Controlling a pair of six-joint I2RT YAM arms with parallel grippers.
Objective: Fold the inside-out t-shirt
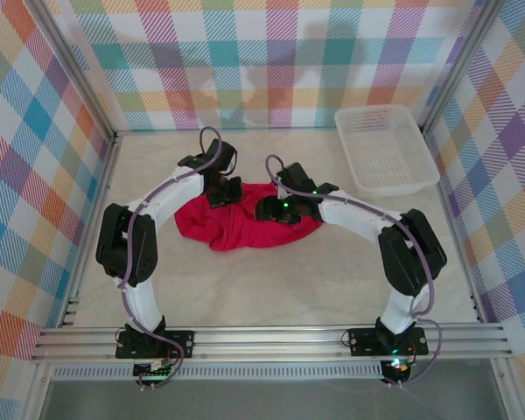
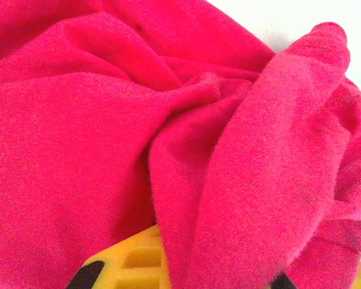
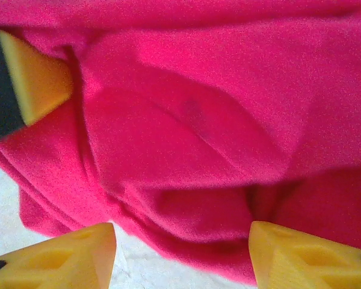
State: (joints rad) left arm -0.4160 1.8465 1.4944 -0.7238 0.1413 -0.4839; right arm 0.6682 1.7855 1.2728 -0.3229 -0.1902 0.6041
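Observation:
The inside-out t-shirt (image 1: 236,223) lies crumpled in a red heap at the middle of the table. My left gripper (image 1: 221,190) holds its far part up off the table. In the left wrist view a thick fold of the t-shirt (image 2: 240,180) runs down between the yellow fingers (image 2: 129,262), which are shut on it. My right gripper (image 1: 276,208) sits over the heap's right part. Its yellow fingertips (image 3: 78,256) stand wide apart and open, and the t-shirt's hem (image 3: 186,180) lies just beyond them on the pale table (image 3: 138,271), ungripped.
A white plastic basket (image 1: 385,149) stands at the back right. Plaid walls close in the table at the back and on both sides. An aluminium rail (image 1: 271,339) runs along the near edge. Another yellow finger (image 3: 33,81) shows at the right wrist view's upper left.

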